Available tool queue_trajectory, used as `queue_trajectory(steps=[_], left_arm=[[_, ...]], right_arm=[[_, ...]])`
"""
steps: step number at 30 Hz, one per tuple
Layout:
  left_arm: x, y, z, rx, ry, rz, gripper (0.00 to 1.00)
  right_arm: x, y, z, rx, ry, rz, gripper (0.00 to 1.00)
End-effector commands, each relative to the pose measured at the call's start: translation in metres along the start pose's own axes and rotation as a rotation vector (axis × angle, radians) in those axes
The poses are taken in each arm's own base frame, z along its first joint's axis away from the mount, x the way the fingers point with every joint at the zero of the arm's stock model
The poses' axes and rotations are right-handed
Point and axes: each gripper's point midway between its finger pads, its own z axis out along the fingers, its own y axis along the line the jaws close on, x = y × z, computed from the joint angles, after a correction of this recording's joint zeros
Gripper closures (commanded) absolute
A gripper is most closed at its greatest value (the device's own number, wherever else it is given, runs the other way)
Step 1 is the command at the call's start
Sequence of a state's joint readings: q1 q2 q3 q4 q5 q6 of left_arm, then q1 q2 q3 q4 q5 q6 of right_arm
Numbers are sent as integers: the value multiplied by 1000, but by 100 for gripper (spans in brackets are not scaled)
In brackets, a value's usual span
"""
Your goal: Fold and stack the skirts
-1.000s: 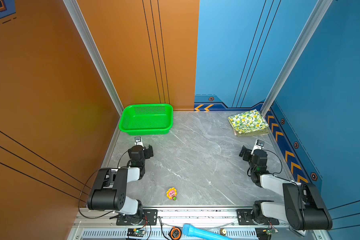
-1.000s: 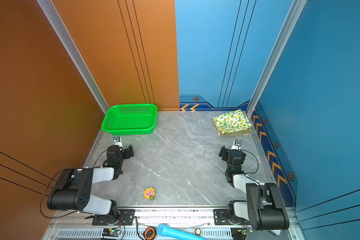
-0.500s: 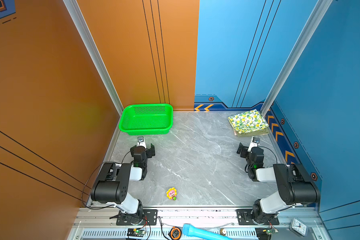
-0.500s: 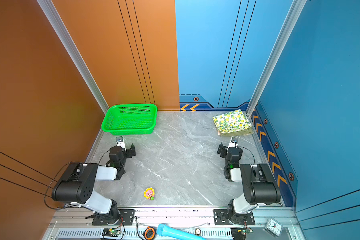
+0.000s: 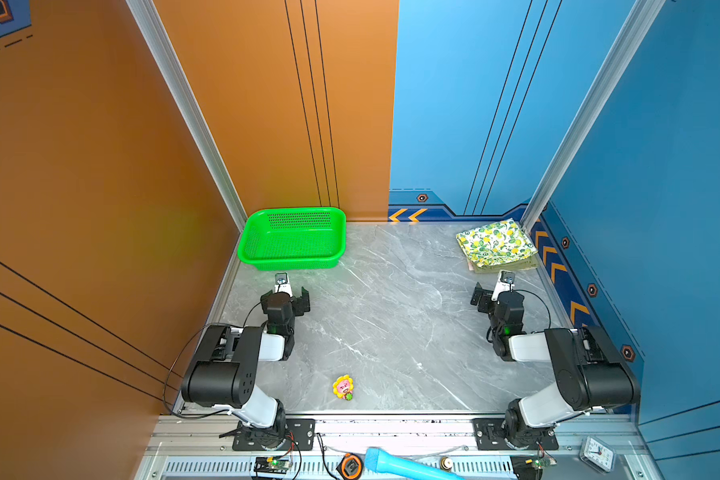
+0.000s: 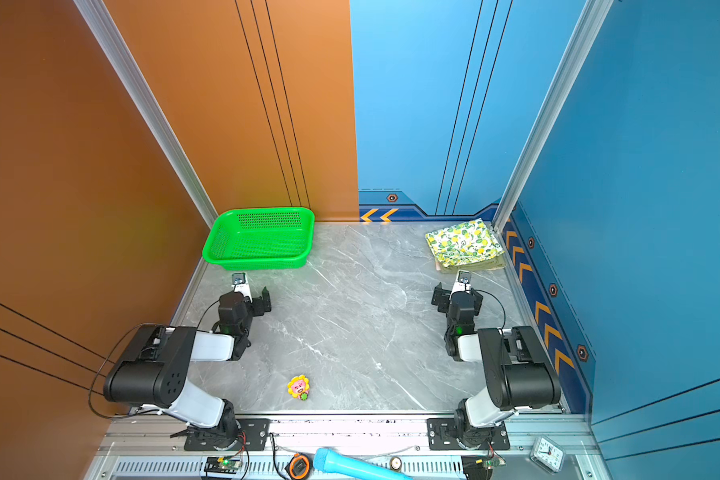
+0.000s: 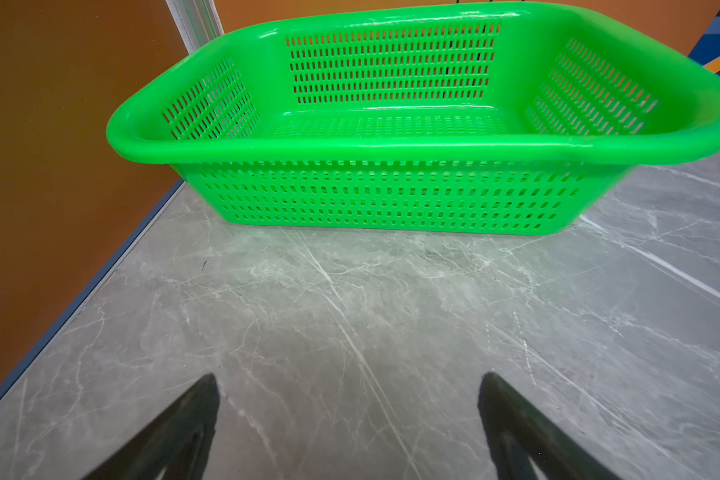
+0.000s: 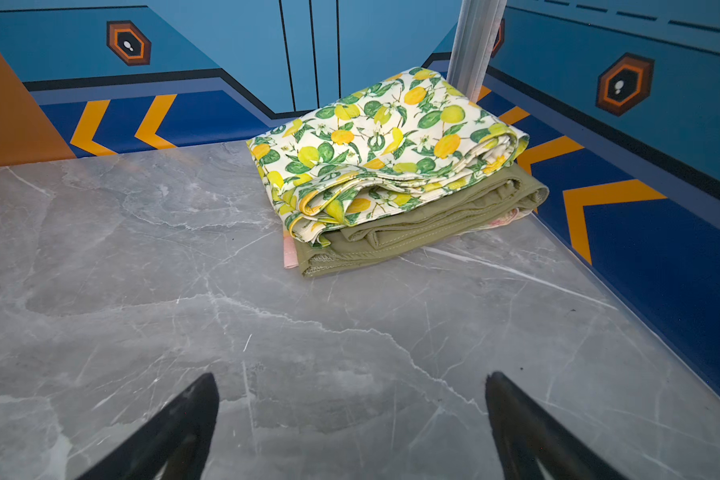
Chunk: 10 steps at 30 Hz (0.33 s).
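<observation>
Top views both show the grey table (image 5: 391, 316) with nothing spread out on it for folding. The left arm (image 5: 242, 361) and right arm (image 5: 578, 365) are tucked low at its near corners. Over the last second the right arm's elbow has drawn up and in from the front rail, and the left arm has shifted only slightly, so both look to be settling into a rest pose rather than reaching for anything. The green basket (image 5: 292, 264) sits in the far left corner, and the left wrist view shows nothing in it. The skirts (image 5: 493, 245) lie in the far right corner as one folded stack that has not moved. In the right wrist view the lemon skirt (image 8: 383, 137) lies on top and the olive skirt (image 8: 425, 224) is under it. A pink edge (image 8: 289, 253) of what is probably the third skirt peeks out at the bottom. The left gripper (image 7: 350, 377) is spread wide over bare table just short of the basket. The right gripper (image 8: 352, 376) is equally spread and holds nothing, a little short of the stack. A small flower toy (image 5: 343, 387) lies near the front edge. Judging by this, the folding and stacking is done.
</observation>
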<state>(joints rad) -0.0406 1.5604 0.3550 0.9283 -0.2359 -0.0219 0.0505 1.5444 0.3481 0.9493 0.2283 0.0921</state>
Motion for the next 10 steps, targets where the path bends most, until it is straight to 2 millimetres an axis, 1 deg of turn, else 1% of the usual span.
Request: queue_trajectory(steps=[1,10], left_arm=[[-9,1,1,-14,-28,7,2],[-9,1,1,-13,-28,9,2]], right_arm=[[-1,0,3,3,10,-18,0],[0,0,3,-6,12,-15,0]])
